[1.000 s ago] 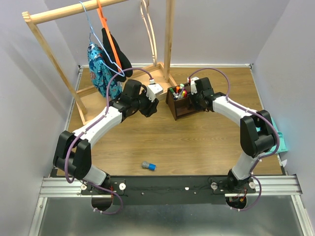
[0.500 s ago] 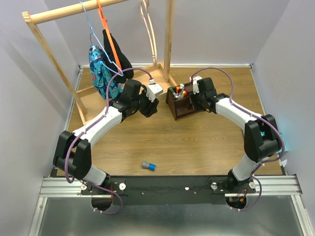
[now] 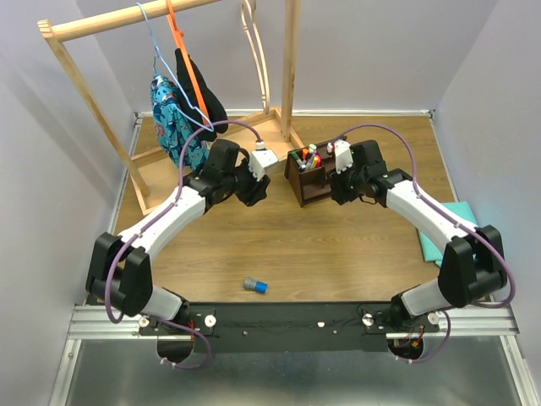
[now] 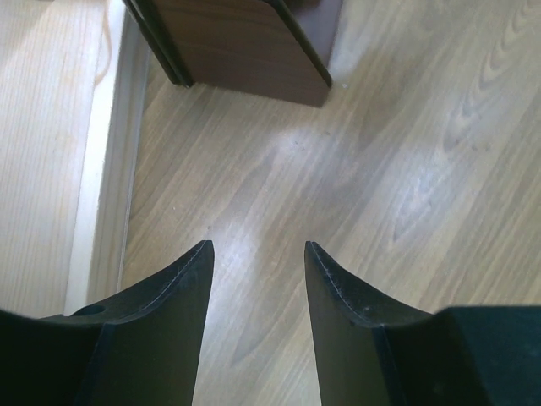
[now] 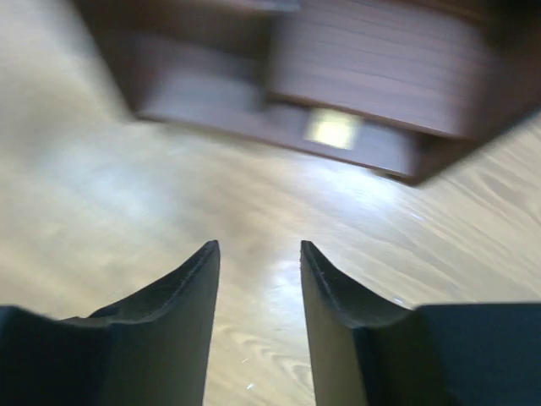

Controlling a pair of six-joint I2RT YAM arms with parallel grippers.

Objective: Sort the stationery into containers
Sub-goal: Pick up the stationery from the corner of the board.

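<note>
Both my left gripper [image 4: 258, 245] and right gripper [image 5: 258, 245] are flanking the organiser [image 3: 314, 191], fingers apart, empty, likely awaiting the cylinder [image 3: 254, 285] lying well apart from it.

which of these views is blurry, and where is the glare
right wrist: motion blur smears the desk organiser, and there is a white glare patch on the table in front of it; left wrist: sharp, only a soft sheen on the wood; top external: sharp, evenly lit, soft shadows.
</note>
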